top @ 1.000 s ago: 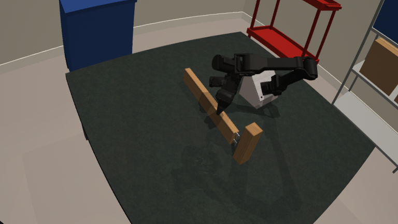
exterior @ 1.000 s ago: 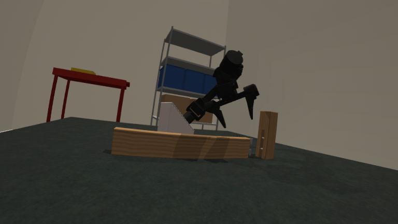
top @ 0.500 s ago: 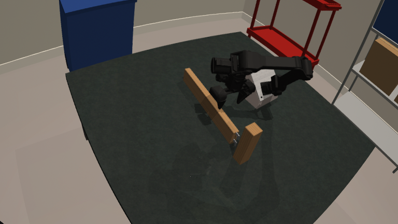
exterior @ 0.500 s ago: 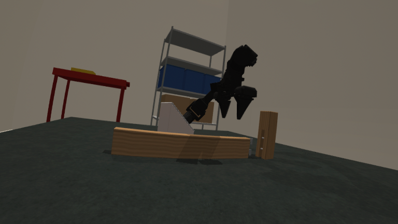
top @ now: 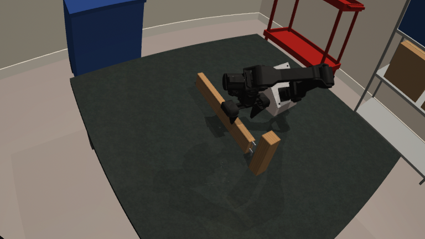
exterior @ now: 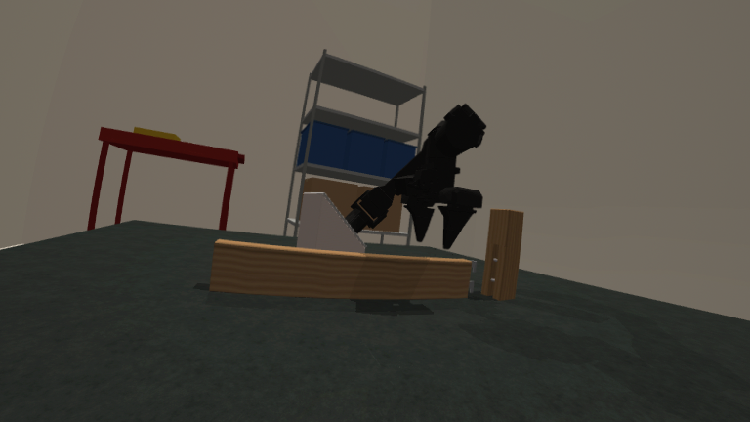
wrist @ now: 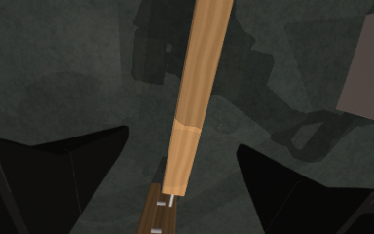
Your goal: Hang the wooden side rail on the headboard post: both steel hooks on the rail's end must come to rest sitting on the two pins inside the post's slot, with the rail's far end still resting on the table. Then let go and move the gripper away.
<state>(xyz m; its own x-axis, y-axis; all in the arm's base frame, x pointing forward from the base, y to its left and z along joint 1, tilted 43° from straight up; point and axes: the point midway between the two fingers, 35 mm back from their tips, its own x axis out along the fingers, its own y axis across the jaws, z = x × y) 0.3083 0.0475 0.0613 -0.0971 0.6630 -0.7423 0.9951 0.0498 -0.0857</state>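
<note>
The wooden rail lies on its narrow edge on the dark table. Its two steel hooks stick out of the end facing the post, with a small gap between them and the post. The headboard post stands upright, with two pins visible in its slot. My gripper is open and empty, pointing down above the rail's post-side half. In the wrist view the rail runs between the spread fingers, which are above its top edge.
The arm's pale base block stands behind the rail. Beyond the table are a blue cabinet, a red cart and a grey shelf rack.
</note>
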